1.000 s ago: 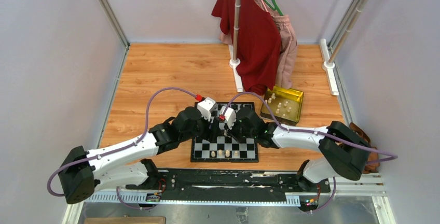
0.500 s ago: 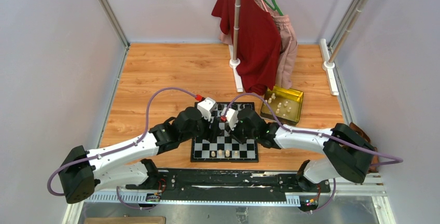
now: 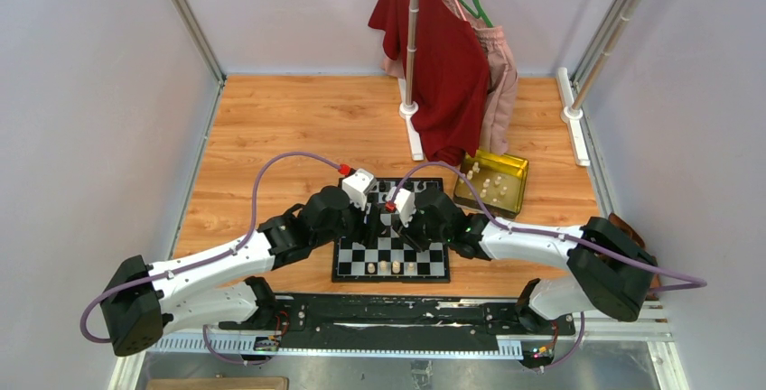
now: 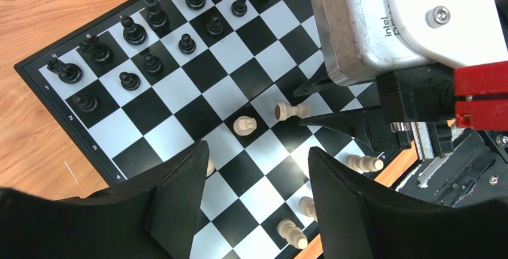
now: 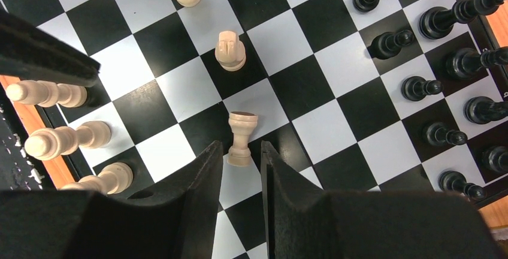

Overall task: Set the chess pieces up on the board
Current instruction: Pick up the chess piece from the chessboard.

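The board (image 3: 435, 255) lies between my two arms. Black chess pieces (image 4: 134, 31) fill its far rows, also seen in the right wrist view (image 5: 389, 44). A cream knight (image 5: 230, 51) stands mid-board. A cream rook (image 5: 242, 136) appears to lie on its side. One end of it sits between the tips of my right gripper (image 5: 241, 146), which is open with a small gap on each side. More cream pieces (image 5: 57, 141) line the near edge. My left gripper (image 4: 256, 151) hovers open over the near squares with nothing between its fingers. The rook (image 4: 290, 111) also shows in the left wrist view.
A shiny yellow tin (image 3: 492, 182) holding several cream pieces sits right of the board. A clothes stand with a red shirt (image 3: 443, 56) rises behind it. White rail posts (image 3: 572, 110) stand at the back right. Both wrists crowd close together over the board.
My right gripper's jaws have opened, and the right arm has shifted slightly. The left arm has stayed put with its jaws open.
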You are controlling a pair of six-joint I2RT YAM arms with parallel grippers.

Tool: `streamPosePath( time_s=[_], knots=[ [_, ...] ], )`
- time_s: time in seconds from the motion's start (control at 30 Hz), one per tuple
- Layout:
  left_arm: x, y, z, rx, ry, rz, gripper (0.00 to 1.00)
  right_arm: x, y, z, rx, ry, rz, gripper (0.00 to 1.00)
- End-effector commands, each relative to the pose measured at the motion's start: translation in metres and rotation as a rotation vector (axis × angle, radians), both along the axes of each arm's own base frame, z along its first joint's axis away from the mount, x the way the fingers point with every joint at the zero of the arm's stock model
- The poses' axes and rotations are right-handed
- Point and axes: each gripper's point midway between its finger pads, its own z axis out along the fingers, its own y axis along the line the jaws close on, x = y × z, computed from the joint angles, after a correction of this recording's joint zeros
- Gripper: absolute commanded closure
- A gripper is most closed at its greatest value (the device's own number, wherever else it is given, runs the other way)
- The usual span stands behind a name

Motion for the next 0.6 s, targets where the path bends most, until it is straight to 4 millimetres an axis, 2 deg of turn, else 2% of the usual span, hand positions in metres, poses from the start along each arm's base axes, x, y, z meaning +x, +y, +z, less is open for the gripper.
streamPosePath(
  time_s=[0.0,0.43,0.57],
  knots=[
    [0.002,-0.005,0.013,-0.037,-0.031,0.0,0.33,-0.001,-0.009,-0.01,-0.023,0.024,-0.022,0.66],
    [0.001,-0.003,0.015,-0.048,-0.039,0.001,0.33,-0.002,-0.011,-0.025,-0.052,0.054,-0.04,0.66],
    [0.0,-0.001,0.015,-0.048,-0.041,0.004,0.33,-0.001,-0.012,-0.026,-0.057,0.056,-0.049,0.74]
  ],
)
